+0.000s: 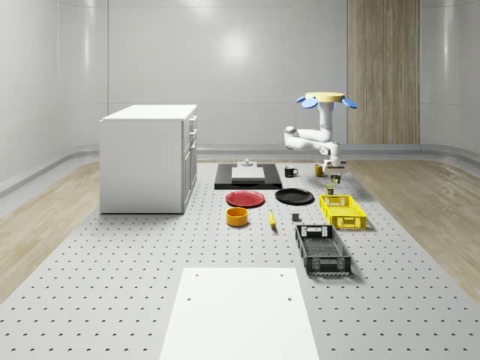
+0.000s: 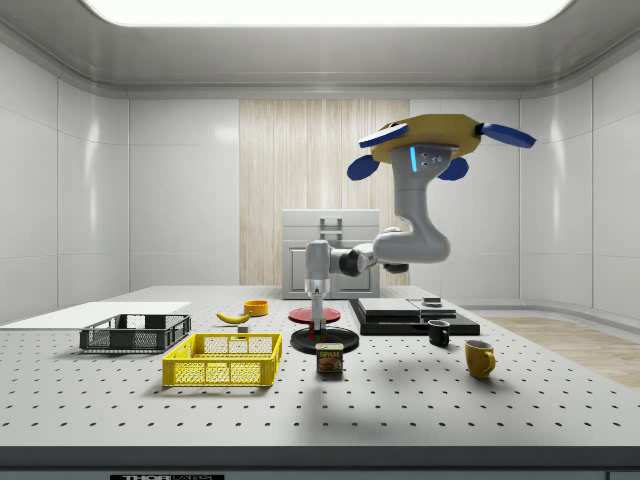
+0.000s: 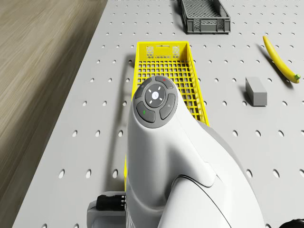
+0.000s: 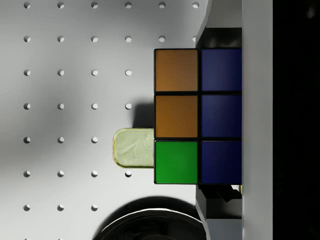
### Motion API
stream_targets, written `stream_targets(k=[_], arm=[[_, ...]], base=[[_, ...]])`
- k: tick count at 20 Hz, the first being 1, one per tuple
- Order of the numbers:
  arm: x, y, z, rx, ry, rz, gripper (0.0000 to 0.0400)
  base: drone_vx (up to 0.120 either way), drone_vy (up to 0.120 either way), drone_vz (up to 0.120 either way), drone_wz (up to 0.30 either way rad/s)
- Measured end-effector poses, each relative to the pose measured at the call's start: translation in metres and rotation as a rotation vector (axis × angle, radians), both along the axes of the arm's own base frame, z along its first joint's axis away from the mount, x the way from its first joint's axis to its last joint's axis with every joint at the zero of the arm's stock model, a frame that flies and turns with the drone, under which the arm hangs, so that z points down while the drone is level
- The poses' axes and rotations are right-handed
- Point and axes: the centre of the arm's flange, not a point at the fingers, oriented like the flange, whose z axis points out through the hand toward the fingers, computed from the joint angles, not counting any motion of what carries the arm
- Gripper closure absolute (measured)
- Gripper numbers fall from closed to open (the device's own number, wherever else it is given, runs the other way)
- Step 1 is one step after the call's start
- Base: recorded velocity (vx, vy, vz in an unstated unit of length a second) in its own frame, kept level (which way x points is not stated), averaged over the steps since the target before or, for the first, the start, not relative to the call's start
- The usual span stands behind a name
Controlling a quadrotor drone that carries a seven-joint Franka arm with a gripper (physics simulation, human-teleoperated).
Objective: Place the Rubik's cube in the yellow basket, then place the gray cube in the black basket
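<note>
The drone hovers above the table, over its far end as seen in the whole-scene view, near the mugs. Its arm bends down and sideways, so that the gripper hangs above the can, just beside the yellow basket. The gripper holds the Rubik's cube between its fingers; the wrist view shows orange, green and blue tiles, with the can's pale top below and partly hidden by the cube. The cube is off the table, lifted clear of the can. In the drone view the yellow basket lies beneath the arm, with the black basket beyond it. The gray cube rests on the table, between the yellow basket and the banana. A black plate and a red plate lie side by side near the baskets.
</note>
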Motion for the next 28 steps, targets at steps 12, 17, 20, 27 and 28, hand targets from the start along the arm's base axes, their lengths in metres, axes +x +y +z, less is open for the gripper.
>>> stream_targets(k=[12, 17, 20, 27, 28], arm=[[0.0000, 0.0000, 0.0000, 0.000, 0.000, 0.000, 0.0075], [0.0000, 0.0000, 0.0000, 0.000, 0.000, 0.000, 0.0075], [0.0000, 0.0000, 0.0000, 0.000, 0.000, 0.000, 0.0075], [0.0000, 0.0000, 0.0000, 0.000, 0.000, 0.000, 0.0075], [0.0000, 0.0000, 0.0000, 0.000, 0.000, 0.000, 0.0075]], base=[[0.120, 0.000, 0.000, 0.000], [0.120, 0.000, 0.000, 0.000], [0.120, -0.107, 0.000, 0.000], [0.120, -0.040, 0.000, 0.000], [0.120, -0.120, 0.000, 0.000]])
